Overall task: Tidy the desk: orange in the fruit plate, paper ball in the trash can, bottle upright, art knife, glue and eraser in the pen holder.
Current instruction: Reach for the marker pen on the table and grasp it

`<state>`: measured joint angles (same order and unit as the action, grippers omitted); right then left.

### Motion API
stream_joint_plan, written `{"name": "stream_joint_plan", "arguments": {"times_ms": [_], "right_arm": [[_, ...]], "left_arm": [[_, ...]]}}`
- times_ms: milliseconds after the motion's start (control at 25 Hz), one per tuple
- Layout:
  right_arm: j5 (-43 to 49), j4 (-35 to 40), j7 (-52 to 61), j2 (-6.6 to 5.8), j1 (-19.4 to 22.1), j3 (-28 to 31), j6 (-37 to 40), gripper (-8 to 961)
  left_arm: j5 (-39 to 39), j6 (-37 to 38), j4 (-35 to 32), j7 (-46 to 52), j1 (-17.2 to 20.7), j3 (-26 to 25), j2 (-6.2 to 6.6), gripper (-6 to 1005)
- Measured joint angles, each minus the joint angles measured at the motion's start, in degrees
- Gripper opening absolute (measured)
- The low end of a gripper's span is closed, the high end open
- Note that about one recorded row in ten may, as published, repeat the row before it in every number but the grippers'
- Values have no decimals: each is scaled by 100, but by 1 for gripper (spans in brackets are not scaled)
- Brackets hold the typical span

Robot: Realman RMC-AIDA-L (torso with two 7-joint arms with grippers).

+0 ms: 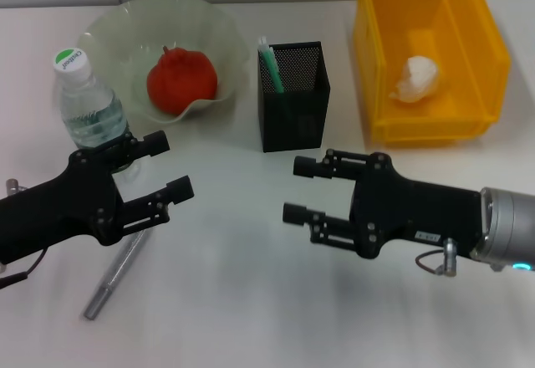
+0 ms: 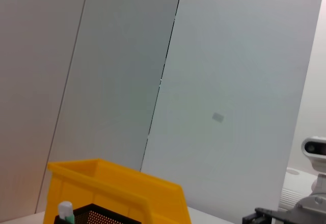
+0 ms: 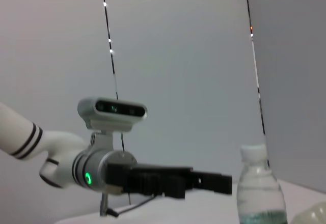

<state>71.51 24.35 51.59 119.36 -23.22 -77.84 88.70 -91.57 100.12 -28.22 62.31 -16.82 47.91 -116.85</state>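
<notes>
On the white bench [image 1: 251, 318], the bright yellow plastic trash can [image 1: 485, 75] is holding the paper ball [image 1: 418, 78], the pale-green fruit plate [image 1: 117, 33] the orange [image 1: 181, 81]; the bottle [image 1: 88, 104] is standing upright. Both black grippers, left [image 1: 167, 167] and right [image 1: 298, 191], are hovering open and empty, seemingly between jobs.

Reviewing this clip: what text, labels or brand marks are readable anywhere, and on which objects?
Bottle cap: green print, too blurred to read for certain.
Bottle label: markings present, unreadable.
Right arm housing behind the right claw: small white mark, too small to read.
Nothing else carries text.
</notes>
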Motion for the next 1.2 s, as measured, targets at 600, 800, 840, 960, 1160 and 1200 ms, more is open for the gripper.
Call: {"name": "stream_joint_plan", "arguments": {"times_ms": [600,800,840,960,1160,1200], "right_arm": [[-44,-424,-505,30,117,42,-147,765],[-56,-500,-510,36,80,41,-268,768],[-57,-500,-511,36,78,41,-269,768],[-65,-506,-512,40,78,41,-280,767],[-68,-549,-514,48,69,41,-284,767],[-70,-563,-514,50,68,41,-286,767]], "left_arm": [[-935,227,-1626,1756,74,68,82,769],[-1499,378,-2665,2830,14,69,-15,769],[-1499,378,-2665,2830,14,69,-15,769],[-2194,538,-4161,4178,-86,258,-149,768],[-2965,562,-5244,5604,-352,823,-150,768],[-3057,555,-5300,5697,-395,906,-152,768]]}}
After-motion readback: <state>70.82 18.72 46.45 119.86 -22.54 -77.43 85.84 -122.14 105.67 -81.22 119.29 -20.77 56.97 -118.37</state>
